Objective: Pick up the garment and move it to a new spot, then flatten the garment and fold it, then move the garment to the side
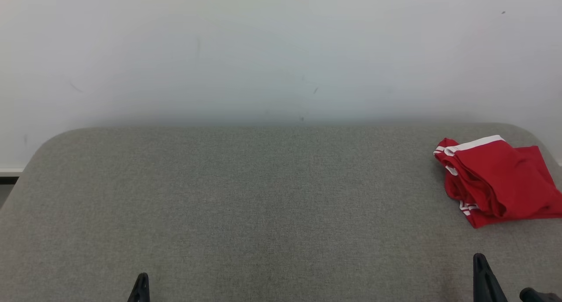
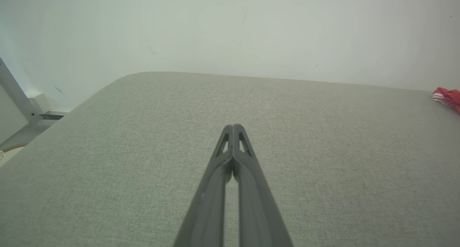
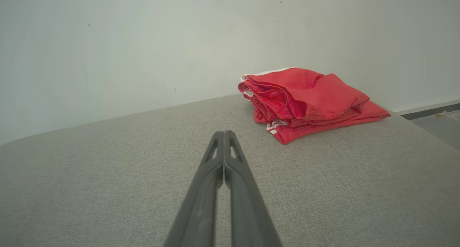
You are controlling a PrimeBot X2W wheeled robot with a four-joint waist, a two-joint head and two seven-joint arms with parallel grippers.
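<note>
A red garment (image 1: 498, 181) with white trim lies bunched and folded over itself at the far right of the grey fabric surface (image 1: 263, 196), near its right edge. The right wrist view shows the garment (image 3: 309, 99) ahead and to the right of my right gripper (image 3: 223, 133), whose fingers are pressed together with nothing between them. My right gripper (image 1: 479, 258) sits low at the front right, short of the garment. At the front left, my left gripper (image 1: 142, 276) is far from it; its fingers (image 2: 233, 126) are shut and empty, and a sliver of the garment (image 2: 447, 96) shows at the right edge.
A pale wall (image 1: 281, 52) rises right behind the grey surface. The surface has rounded far corners and drops off at left and right. A white bracket and skirting (image 2: 21, 103) stand off its left side; floor (image 3: 438, 121) shows beyond its right side.
</note>
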